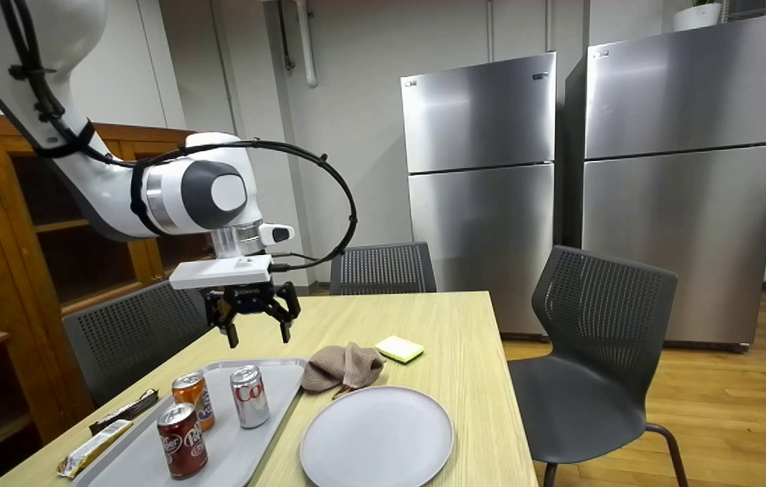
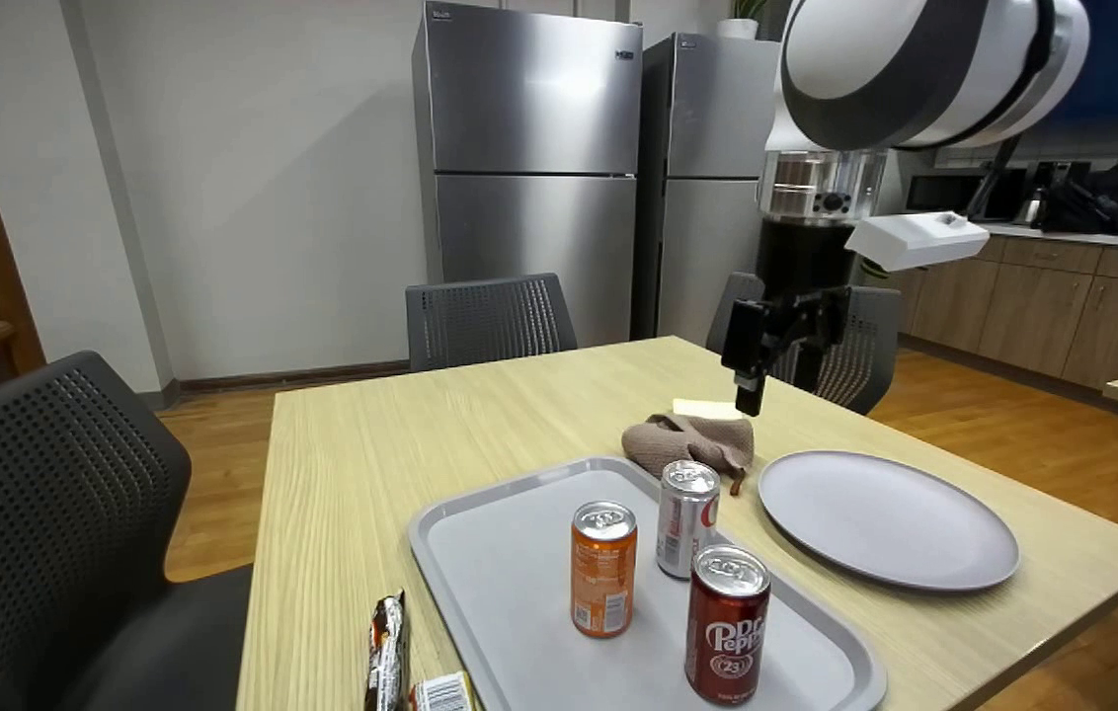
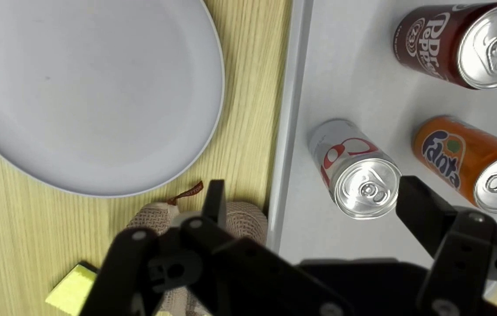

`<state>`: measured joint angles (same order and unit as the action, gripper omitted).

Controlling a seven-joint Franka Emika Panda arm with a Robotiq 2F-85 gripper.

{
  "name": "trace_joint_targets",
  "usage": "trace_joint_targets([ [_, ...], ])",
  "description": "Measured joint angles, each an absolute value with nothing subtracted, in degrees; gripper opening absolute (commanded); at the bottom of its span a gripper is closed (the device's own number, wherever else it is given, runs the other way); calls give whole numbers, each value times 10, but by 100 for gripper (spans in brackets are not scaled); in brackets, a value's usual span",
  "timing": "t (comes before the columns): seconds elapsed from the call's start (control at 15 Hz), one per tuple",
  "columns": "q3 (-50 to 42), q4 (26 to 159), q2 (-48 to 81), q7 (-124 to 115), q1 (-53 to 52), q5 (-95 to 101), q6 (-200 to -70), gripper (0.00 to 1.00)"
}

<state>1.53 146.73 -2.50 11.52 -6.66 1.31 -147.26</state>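
End effector hangs spread wide; silver can stands below on grey tray

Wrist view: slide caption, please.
Three soda cans on a gray tray, a round plate alongside, open end effector in the foreground.

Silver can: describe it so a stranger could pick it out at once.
On the pale table lies a gray tray. On it, nearest the round plate, stands the silver can. Red-on-silver lettering sets it apart from the orange can and the dark-red can.
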Motion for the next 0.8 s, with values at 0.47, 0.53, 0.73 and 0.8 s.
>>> trace_joint_targets([
  [0.47,14,1467,-28,127,-63,11,-1463,100],
  [0.53,14,1467,-28,127,-63,11,-1463,100],
  [0.73,14,1467,-28,127,-63,11,-1462,100],
  [0.8,14,1467,-28,127,-63,11,-1462,100],
])
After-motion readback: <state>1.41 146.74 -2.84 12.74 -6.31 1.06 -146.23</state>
